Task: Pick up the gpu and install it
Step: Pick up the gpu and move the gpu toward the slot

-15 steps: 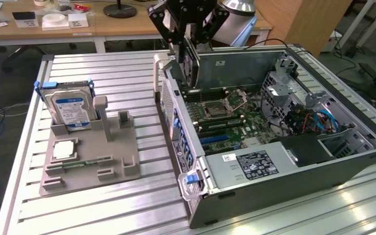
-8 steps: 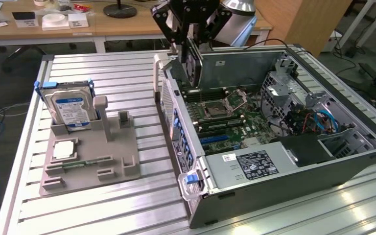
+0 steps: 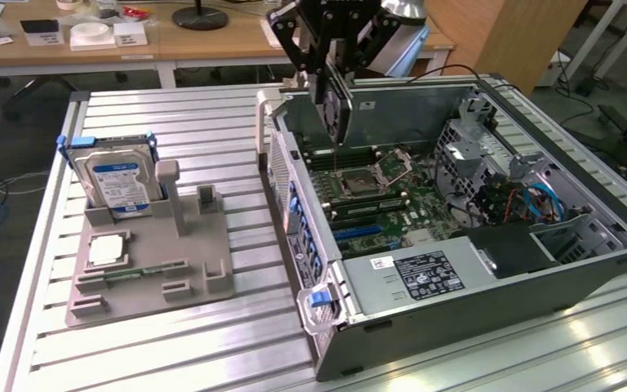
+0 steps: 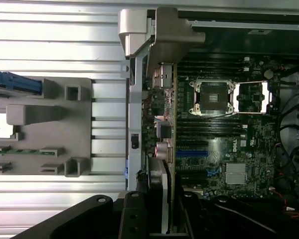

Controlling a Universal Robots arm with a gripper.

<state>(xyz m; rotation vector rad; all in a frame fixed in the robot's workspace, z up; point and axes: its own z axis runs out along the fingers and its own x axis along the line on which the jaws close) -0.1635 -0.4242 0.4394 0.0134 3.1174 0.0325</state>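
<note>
Above the open computer case (image 3: pixel 488 302), the arm reaches straight down from the top of the exterior view, with its black linkage splayed to either side of the wrist. The gripper (image 3: pixel 333 73) points down into the case and is closed narrowly on the upper edge of the gpu (image 3: pixel 339 114), one finger on each face of the card.

The gpu hangs upright and edge-on to the exterior camera, showing as a thin dark slab with a pale metal strip along one side. It sits over the end of the motherboard (image 3: pixel 390 204) nearest the exterior view's left, just inside the case wall there. Its lower edge appears to hang clear of the board, not seated in any slot.

From the wrist view, the gripper (image 4: pixel 164 209) frames the gpu (image 4: pixel 164 134) lengthwise. The card shows as a narrow strip with a green board edge, small components and a silvery part close to the fingers. It runs parallel to the case wall, beside the processor socket (image 4: pixel 212 97) and the blue slot (image 4: pixel 192 153).

Well apart, on the slatted metal desk (image 3: pixel 183 131) at the exterior view's left, a grey holder (image 3: pixel 172 269) carries an upright hard drive (image 3: pixel 117 184).
</note>
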